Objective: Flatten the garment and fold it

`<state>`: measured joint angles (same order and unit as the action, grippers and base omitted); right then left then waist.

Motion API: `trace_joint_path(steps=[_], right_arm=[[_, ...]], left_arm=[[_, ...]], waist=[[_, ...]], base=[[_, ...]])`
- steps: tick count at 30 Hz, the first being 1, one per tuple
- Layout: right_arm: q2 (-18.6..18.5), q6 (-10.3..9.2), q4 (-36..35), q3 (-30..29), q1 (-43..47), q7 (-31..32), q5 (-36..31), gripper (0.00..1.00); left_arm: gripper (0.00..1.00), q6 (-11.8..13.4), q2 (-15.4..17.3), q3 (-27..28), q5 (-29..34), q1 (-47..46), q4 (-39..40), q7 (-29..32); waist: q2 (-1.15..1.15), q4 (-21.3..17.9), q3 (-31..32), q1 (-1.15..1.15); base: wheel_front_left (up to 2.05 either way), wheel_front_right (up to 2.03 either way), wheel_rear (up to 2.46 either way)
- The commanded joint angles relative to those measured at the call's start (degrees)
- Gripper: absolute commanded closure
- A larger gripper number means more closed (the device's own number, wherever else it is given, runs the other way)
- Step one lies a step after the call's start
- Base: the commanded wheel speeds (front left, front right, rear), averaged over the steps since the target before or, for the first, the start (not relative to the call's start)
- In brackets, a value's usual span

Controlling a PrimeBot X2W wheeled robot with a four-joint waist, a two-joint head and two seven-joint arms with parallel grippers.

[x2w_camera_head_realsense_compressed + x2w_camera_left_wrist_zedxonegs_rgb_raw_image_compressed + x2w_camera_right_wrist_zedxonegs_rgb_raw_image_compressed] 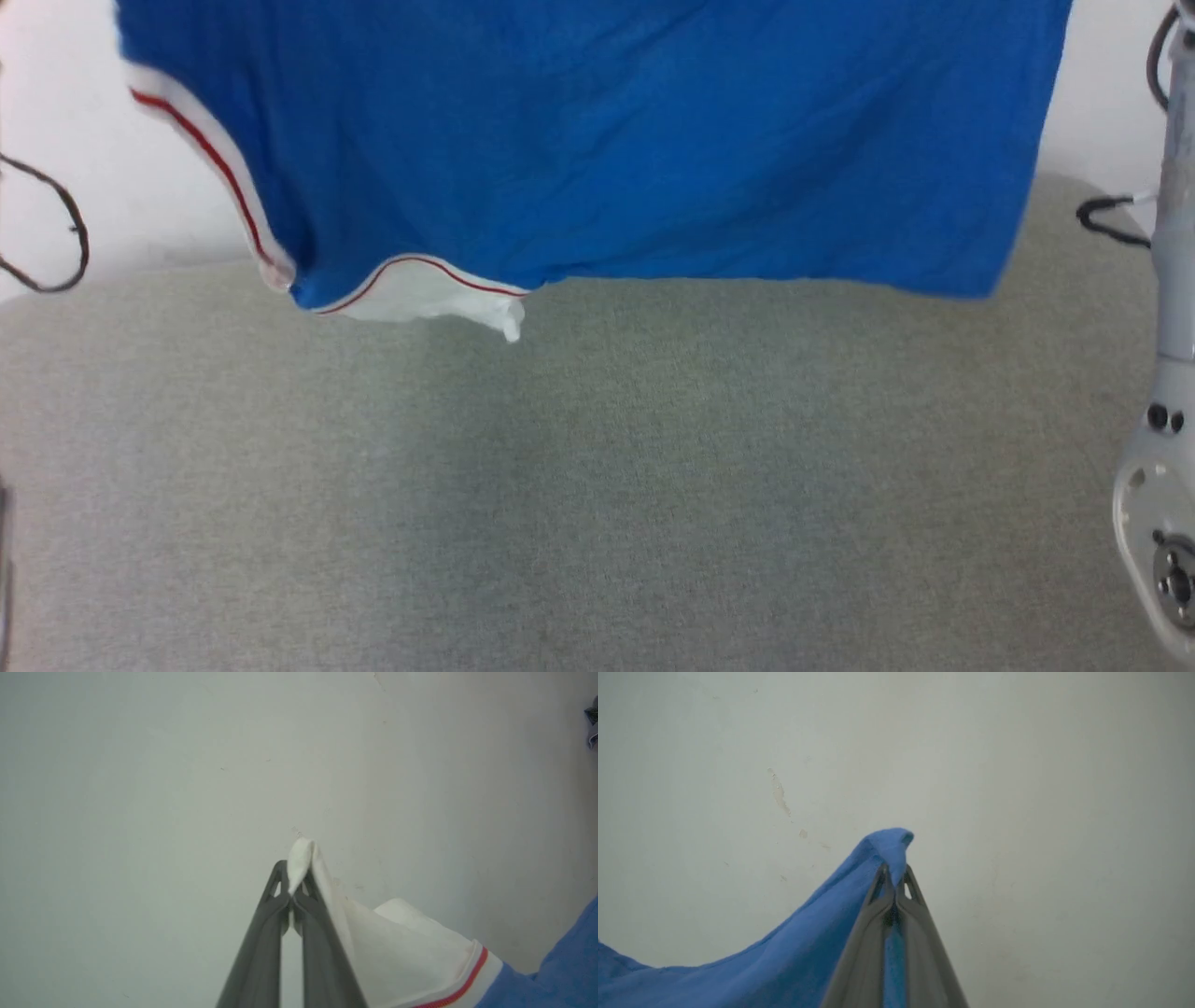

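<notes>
The garment (607, 140), a royal-blue jersey with white sleeves and red striped trim, hangs spread in the air above the grey cloth-covered table (597, 485), its lower edge clear of the surface. A white sleeve dangles at its lower left. In the left wrist view my left gripper (293, 884) is shut on a white sleeve tip of the garment (411, 952). In the right wrist view my right gripper (894, 882) is shut on a blue corner of the garment (784, 961), which droops away to the left.
My pale right forearm (1167, 420) rises along the head view's right edge, with a black cable (1111, 219) beside it. Another dark cable (56, 224) loops at the left edge. A pale wall stands behind the table.
</notes>
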<state>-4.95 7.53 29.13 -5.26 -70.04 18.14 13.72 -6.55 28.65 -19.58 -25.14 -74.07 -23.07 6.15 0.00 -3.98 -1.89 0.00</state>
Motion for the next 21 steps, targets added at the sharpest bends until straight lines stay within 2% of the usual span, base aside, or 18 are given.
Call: trace_joint_path(steps=[1,6,9,13,21], right_arm=[[0.6,-0.04,1.3,0.0,-1.7,0.3,-0.6,1.00],[0.9,-0.04,3.2,-0.9,-7.6,0.4,-3.1,1.00],[1.0,-0.04,3.8,-1.5,-11.1,-0.3,-5.1,1.00],[1.2,-0.04,3.9,-2.6,-16.0,-2.4,-7.5,1.00],[1.5,-0.04,5.5,-3.9,-23.9,-6.0,-11.4,1.00]], left_arm=[[1.00,-0.4,0.9,-0.9,0.2,-1.6,-0.7,1.0],[1.00,-0.7,3.1,-2.0,0.9,-8.1,-0.8,1.4],[1.00,-0.7,3.8,-1.8,2.0,-13.3,-0.8,-0.4],[1.00,-0.8,4.1,-2.4,3.6,-20.0,-1.4,-3.1],[1.00,-0.8,2.9,-3.8,5.8,-29.0,-3.4,-8.7]], waist=[[0.00,-0.7,-3.2,0.00],[0.00,-2.0,-11.9,0.00],[0.00,-2.8,-18.0,0.00],[0.00,-3.7,-25.5,0.00],[0.00,-3.0,-34.6,0.00]], base=[[0.00,0.00,0.00],[0.00,0.00,0.00],[0.00,0.00,0.00],[0.00,0.00,0.00],[0.00,0.00,0.00]])
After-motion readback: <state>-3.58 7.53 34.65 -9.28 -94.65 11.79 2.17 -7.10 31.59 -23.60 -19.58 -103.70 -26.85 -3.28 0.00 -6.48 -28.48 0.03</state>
